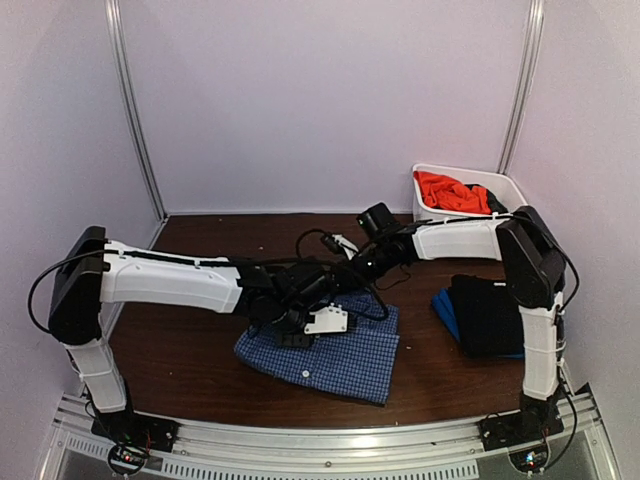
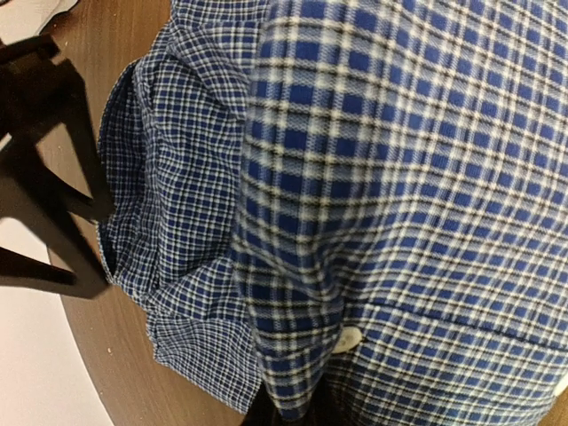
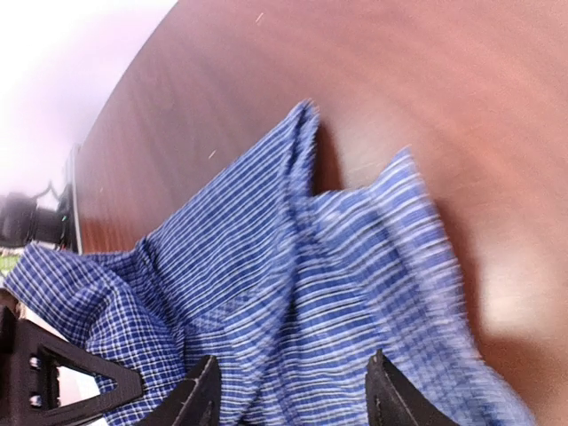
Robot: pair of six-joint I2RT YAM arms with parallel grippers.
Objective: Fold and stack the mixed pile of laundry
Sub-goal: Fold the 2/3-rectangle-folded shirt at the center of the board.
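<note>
Top external shows the left gripper [image 1: 296,337] clamped on the checked shirt [image 1: 345,368], likely holding its fold above the worktop [image 1: 190,352], the right gripper [image 3: 293,383] with jaws apart over it

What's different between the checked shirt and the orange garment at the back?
The checked shirt lies spread on the table; the orange garment sits crumpled in a white tub. The checked shirt has a blue-and-white pattern; the orange garment is one plain colour. The checked shirt lies between the two arms; the orange garment is off in the far right corner. Both are soft cloth.
</note>
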